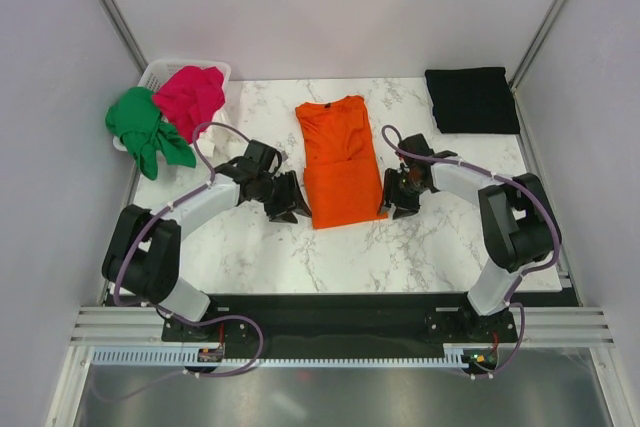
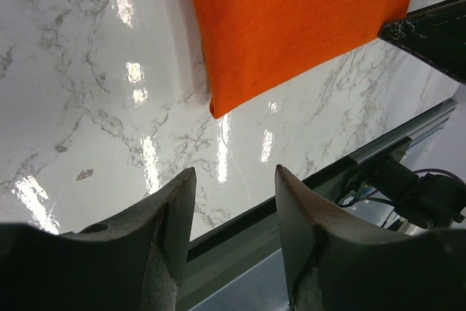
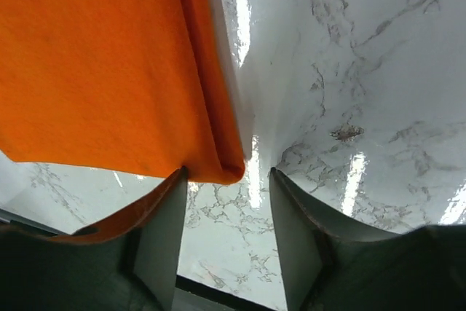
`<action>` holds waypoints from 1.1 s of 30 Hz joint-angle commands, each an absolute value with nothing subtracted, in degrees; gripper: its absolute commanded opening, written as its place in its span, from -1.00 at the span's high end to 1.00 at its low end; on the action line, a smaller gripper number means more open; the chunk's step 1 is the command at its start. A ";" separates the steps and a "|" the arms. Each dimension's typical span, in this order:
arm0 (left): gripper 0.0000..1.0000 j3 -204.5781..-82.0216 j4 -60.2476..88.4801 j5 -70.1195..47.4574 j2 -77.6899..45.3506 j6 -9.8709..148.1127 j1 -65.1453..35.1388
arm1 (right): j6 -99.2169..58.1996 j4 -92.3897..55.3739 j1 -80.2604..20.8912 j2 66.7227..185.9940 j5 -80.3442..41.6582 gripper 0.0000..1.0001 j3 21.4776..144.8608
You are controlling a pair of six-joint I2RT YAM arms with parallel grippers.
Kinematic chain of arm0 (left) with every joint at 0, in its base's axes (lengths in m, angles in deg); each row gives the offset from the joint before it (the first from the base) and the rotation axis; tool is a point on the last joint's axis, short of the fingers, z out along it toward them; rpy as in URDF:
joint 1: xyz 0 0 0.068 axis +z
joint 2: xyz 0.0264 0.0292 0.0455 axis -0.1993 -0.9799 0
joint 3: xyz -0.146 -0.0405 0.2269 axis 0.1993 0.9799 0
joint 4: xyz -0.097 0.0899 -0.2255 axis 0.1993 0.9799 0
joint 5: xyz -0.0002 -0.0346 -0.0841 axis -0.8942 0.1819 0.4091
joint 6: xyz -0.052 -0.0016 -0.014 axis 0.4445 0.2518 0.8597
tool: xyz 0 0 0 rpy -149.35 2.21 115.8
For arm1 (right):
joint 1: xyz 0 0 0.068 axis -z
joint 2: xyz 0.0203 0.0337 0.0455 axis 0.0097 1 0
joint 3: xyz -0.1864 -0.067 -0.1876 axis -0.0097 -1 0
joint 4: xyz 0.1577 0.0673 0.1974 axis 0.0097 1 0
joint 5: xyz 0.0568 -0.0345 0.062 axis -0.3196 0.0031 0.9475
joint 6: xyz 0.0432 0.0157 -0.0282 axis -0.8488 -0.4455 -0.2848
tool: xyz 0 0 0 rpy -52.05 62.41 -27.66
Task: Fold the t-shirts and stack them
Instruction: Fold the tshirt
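The orange t-shirt lies flat mid-table, folded into a long strip with its collar at the far end. My left gripper is open and empty, just left of the shirt's near-left corner; in its wrist view the gripper is short of the cloth. My right gripper is open at the near-right corner; there the gripper has the folded edge at its left fingertip. A folded black t-shirt lies back right. Green and magenta-red t-shirts are bunched back left. I cannot make out a white shirt.
A white plastic basket stands at the back left corner under the bunched shirts. The table's black front edge runs close below my left gripper. Grey walls enclose the table on three sides.
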State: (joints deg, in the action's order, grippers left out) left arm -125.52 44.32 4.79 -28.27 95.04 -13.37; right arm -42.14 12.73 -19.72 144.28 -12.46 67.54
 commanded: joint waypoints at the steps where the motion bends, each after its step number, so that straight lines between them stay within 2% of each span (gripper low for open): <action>1: -0.08 -124.13 42.15 3.89 -28.04 97.62 -13.99 | -41.38 8.76 -19.89 145.82 -10.64 -0.05 66.25; 5: -0.05 -123.34 41.97 -1.83 -27.69 100.07 -16.80 | -41.47 7.18 -19.81 146.44 -10.02 0.65 64.23; 10: -0.04 -123.78 41.53 -8.76 -28.39 102.98 -21.28 | -41.56 5.77 -19.72 145.92 -10.11 0.89 62.91; 14: -0.03 -124.04 41.18 -11.24 -29.71 104.47 -22.87 | -41.29 5.86 -19.89 145.82 -10.11 0.99 62.38; 23: 0.01 -124.48 39.78 -15.63 -32.52 106.50 -24.45 | -40.76 5.68 -19.81 145.56 -9.76 1.00 61.94; 33: 0.00 -125.10 34.95 -13.62 -36.56 107.02 -24.63 | -40.33 5.51 -19.81 145.82 -9.67 1.00 62.11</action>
State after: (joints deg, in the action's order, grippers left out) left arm -123.66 38.90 -13.48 -35.52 105.05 -24.27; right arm -42.10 5.87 -19.67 145.44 -7.72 63.48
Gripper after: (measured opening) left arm 0.500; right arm 0.037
